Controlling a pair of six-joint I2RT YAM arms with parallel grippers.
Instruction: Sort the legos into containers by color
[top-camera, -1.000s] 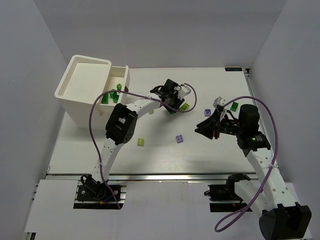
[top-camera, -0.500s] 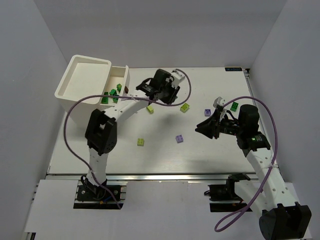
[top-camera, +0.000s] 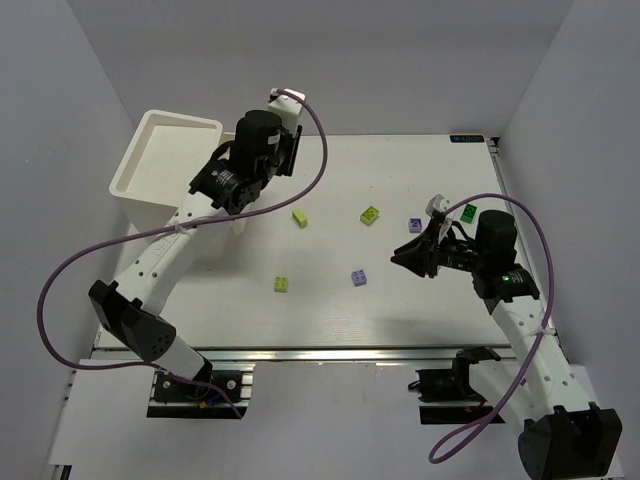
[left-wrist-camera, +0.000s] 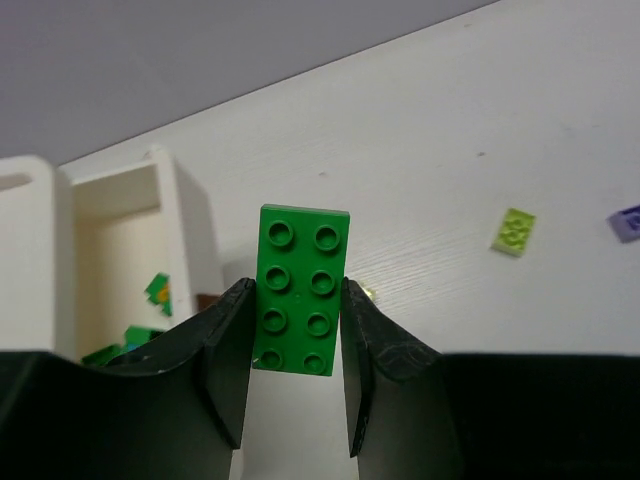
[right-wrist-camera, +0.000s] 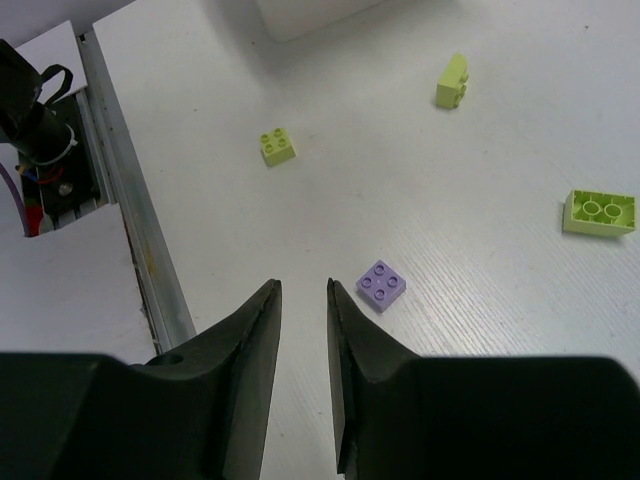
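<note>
My left gripper (left-wrist-camera: 295, 300) is shut on a dark green two-by-four lego (left-wrist-camera: 303, 288), held up in the air. In the top view the left wrist (top-camera: 255, 160) hangs over the cream-white box's open drawer and hides it. The drawer (left-wrist-camera: 185, 215) lies left of the held brick, with dark green legos (left-wrist-camera: 157, 290) in it. My right gripper (right-wrist-camera: 304, 300) is open and empty, well above the table (top-camera: 400, 255). A lavender lego (right-wrist-camera: 382, 285) lies left of its fingertips. The top view shows yellow-green legos (top-camera: 299, 217), (top-camera: 371, 214), (top-camera: 283, 284), lavender legos (top-camera: 414, 225), (top-camera: 358, 278) and a dark green one (top-camera: 468, 212).
The tall cream-white box with a recessed top (top-camera: 165, 150) stands at the back left corner. The left arm's purple cable (top-camera: 320, 170) loops over the table's back. An aluminium rail (right-wrist-camera: 130, 220) runs along the near table edge. Grey walls close in the sides.
My left arm has swung left from the table's middle to the box, carrying the dark green lego. The right arm and the loose legos have not moved.
</note>
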